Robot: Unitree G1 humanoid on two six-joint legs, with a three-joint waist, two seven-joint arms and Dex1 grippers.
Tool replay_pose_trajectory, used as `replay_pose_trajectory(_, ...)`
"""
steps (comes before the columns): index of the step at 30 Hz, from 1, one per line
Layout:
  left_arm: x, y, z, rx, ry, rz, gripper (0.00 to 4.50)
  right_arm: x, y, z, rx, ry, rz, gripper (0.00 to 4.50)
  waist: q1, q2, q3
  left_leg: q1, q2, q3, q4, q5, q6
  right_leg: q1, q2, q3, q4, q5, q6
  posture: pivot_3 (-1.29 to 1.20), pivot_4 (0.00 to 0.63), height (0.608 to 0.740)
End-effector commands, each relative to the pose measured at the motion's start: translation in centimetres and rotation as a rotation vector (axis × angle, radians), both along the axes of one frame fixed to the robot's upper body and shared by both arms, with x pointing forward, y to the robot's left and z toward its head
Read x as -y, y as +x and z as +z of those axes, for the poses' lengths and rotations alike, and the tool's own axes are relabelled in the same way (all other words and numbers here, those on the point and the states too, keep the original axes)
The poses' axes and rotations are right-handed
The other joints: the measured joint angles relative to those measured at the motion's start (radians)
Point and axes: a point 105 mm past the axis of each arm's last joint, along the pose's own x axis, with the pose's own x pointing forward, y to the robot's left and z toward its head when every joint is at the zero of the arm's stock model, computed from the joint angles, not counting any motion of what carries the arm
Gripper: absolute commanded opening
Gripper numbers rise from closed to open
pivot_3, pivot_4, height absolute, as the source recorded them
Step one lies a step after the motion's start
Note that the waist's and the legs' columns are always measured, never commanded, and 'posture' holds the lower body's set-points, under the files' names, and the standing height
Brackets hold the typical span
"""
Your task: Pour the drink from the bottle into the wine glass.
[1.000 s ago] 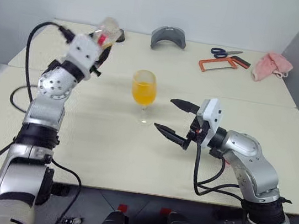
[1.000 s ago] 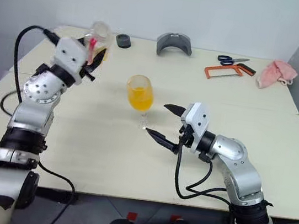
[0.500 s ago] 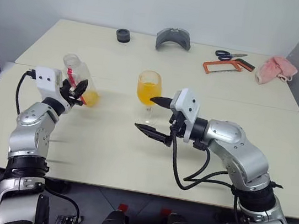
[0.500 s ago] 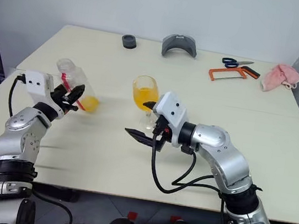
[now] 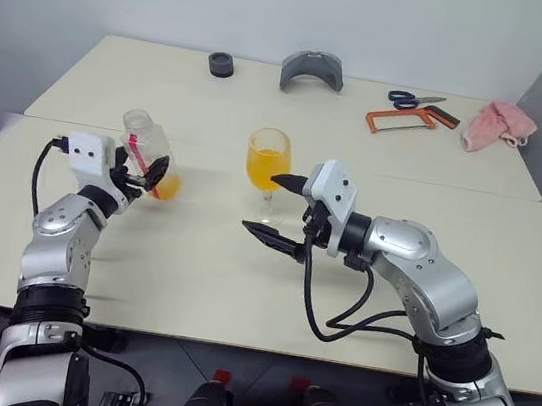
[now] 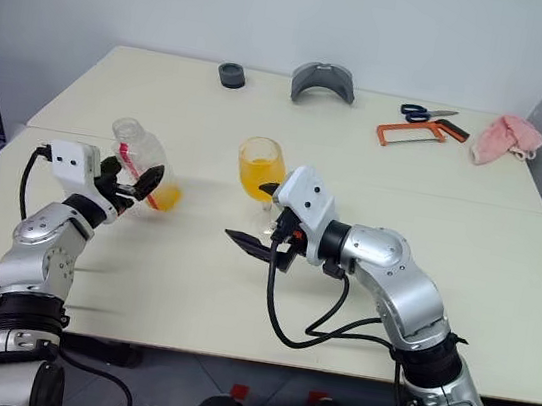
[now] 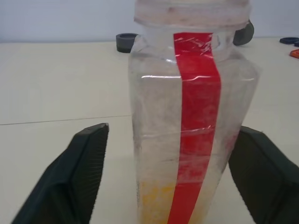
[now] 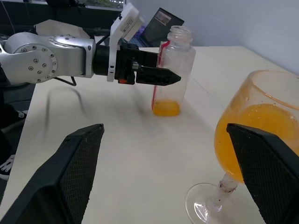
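Orange drink fills the glass (image 5: 268, 159) to about two-thirds, and it stands upright mid-table (image 5: 362, 276). Over on the left, the bottle (image 5: 149, 154) is upright on the table too, cap off, just a thin layer of drink (image 5: 165, 187) at its bottom, red strip facing the left gripper (image 5: 149, 172). That gripper's fingers (image 7: 70, 182) are spread either side of the bottle, and the left wrist view shows table between the left finger and the plastic: open, gripping nothing. Right gripper (image 5: 275, 209) sits level just beside the glass, pointing toward the bottle, fingers wide apart, one up by the bowl and one low near the foot; nothing held, and whether the upper tip touches the bowl I can't tell. Bottle and glass are apart. Along the far edge lie a black ring (image 5: 221, 63), a grey curved piece (image 5: 311, 69), scissors (image 5: 408, 98), an orange saw (image 5: 409, 116) and a pink cloth (image 5: 498, 125).
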Motion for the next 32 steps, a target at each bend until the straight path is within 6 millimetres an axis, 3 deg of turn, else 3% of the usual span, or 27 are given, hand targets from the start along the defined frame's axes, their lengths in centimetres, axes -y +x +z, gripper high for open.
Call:
replay_pose_trajectory(1,0.4,-0.2,1.0,0.048,0.034,-0.013,4.48,0.2,-0.3,0.6,0.026,0.015,0.002,4.5,0.0,0.0,0.0,0.0,0.0,0.0,0.0,0.0,0.0,0.0,0.0,0.0,0.0,0.0,0.0,0.0,0.15,0.74)
replay_pose_trajectory(8,0.0,-1.4,0.5,0.055,0.08,0.021,4.48,2.0,-0.9,-3.2,-0.019,0.001,-0.035,4.5,0.001,0.0,0.0,0.0,0.0,0.0,-0.001,0.0,0.0,0.0,0.0,0.0,-0.001,0.0,0.0,0.0,0.15,0.74)
replay_pose_trajectory(13,0.2,-3.7,-0.2,0.062,0.149,0.035,4.48,4.4,-0.1,-6.9,-0.027,0.16,-0.259,4.5,0.001,-0.002,-0.001,0.0,0.0,0.001,-0.002,0.0,0.0,0.0,-0.001,0.001,-0.002,0.0,0.0,0.0,0.15,0.74)
replay_pose_trajectory(17,0.9,-5.3,-1.3,0.018,0.047,0.042,4.48,7.2,0.7,-9.9,-0.038,0.213,-0.448,4.5,0.004,-0.002,-0.002,0.003,0.001,0.002,-0.002,0.0,0.0,0.002,0.0,0.002,-0.001,0.0,0.0,0.0,0.15,0.74)
replay_pose_trajectory(25,2.2,-8.1,-3.6,-0.008,0.022,0.096,4.48,10.8,3.1,-10.0,-0.026,0.398,-0.769,4.5,0.005,-0.002,-0.002,0.006,0.003,0.006,-0.003,0.0,0.0,0.003,0.001,0.005,-0.001,0.0,0.0,0.0,0.15,0.74)
replay_pose_trajectory(32,2.8,-8.3,-4.0,0.004,0.0,0.099,4.48,11.0,3.6,-10.0,-0.023,0.404,-0.798,4.5,0.018,-0.002,-0.002,0.006,0.002,0.008,-0.004,0.0,0.0,0.003,0.001,0.005,-0.001,0.0,0.0,0.0,0.15,0.74)
